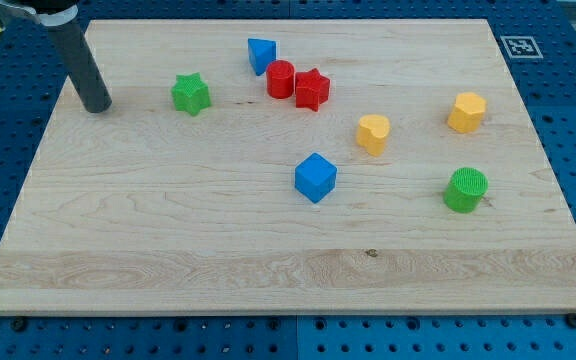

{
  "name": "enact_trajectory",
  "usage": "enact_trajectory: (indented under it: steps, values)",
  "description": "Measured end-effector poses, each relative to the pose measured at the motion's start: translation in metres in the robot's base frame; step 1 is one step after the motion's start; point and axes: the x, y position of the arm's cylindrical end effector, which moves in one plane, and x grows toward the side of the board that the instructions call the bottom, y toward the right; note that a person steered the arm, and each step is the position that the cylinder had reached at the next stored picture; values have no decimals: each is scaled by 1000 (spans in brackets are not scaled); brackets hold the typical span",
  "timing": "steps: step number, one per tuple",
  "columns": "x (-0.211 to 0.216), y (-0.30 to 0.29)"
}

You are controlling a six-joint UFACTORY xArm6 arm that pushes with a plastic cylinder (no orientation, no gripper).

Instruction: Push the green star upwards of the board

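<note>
My tip [97,106] is down on the board near the view's top left corner, and the dark rod climbs from it leaning a little toward the view's left, up to a pale collar cut off by the top edge; the tip sits apart, touching no block

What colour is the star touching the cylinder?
Red star, beside the red cylinder; camera view, near the top.

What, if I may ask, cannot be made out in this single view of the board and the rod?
- Rod's upper part: cut off by the view's top edge; my tip shows, left of the green star.
- Blue block near the top: shape unclear, red cylinder crowds it.
- Corner marker: too small to read.
</note>
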Motion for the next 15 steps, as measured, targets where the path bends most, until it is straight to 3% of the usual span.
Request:
enact_trajectory:
  steps: [3,10,13,15]
  values:
    - [26,1]
    - [35,85]
    - [15,121]
    - [-22,122]
